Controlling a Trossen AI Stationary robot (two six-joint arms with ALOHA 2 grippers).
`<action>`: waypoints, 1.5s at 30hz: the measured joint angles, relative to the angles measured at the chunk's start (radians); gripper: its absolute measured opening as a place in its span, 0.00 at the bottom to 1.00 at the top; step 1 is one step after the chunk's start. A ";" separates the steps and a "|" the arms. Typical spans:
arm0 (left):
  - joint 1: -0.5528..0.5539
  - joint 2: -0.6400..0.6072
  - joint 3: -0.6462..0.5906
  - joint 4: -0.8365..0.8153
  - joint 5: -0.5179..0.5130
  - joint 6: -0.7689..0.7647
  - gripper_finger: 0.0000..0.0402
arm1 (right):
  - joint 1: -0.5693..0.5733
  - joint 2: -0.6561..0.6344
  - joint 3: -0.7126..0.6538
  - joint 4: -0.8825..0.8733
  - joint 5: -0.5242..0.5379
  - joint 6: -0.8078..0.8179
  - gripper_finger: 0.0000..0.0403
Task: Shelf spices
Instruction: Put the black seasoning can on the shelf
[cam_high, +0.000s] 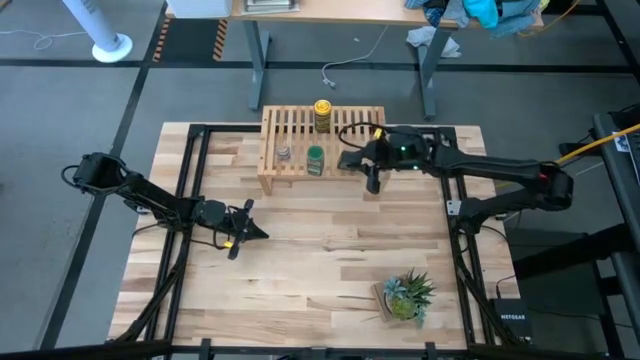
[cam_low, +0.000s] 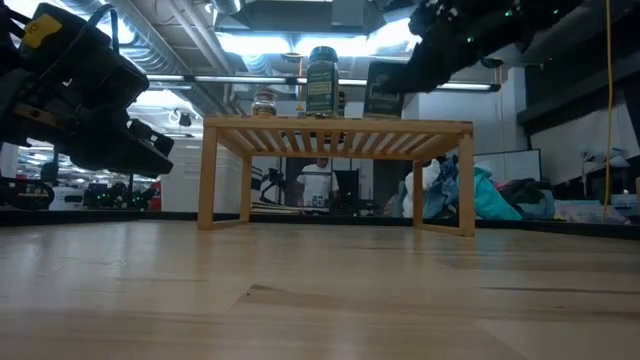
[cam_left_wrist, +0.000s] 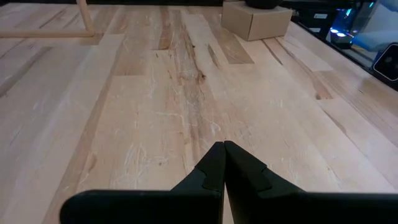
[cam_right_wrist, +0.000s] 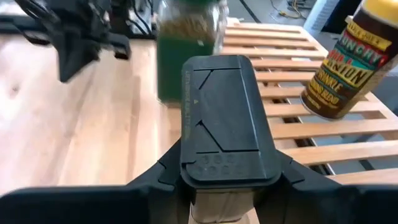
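Right claw (cam_right_wrist: 221, 186) pinches the black tin (cam_right_wrist: 224, 118) at the near middle of the right wrist view, held over the front edge of the shelf (cam_high: 290, 125); in the low view the tin shows at upper centre-right, apparently just above the slats, though whether it touches them I cannot tell. Beyond it in the high view, at upper centre, the green-lidded jar (cam_high: 315, 160) and the small grey-topped jar (cam_high: 284, 153) stand on the shelf's front part, with the yellow-lidded jar (cam_high: 322, 114) farther back. Left claw (cam_high: 240, 228) is pressed together, empty, low over the bare surface (cam_high: 330, 260) at left of centre. Three containers look shelved; by my judgement only setting down and releasing the tin is left.
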 joint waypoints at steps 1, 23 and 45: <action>0.000 0.000 0.000 0.000 0.000 0.000 0.00 | 0.000 0.011 0.000 0.002 0.011 -0.009 0.31; 0.000 0.000 0.000 -0.040 -0.014 -0.153 0.00 | 0.002 0.046 0.001 0.036 0.033 -0.021 0.42; 0.000 0.000 0.000 -0.077 -0.036 -0.186 0.00 | 0.002 0.044 -0.001 0.126 0.034 -0.020 0.43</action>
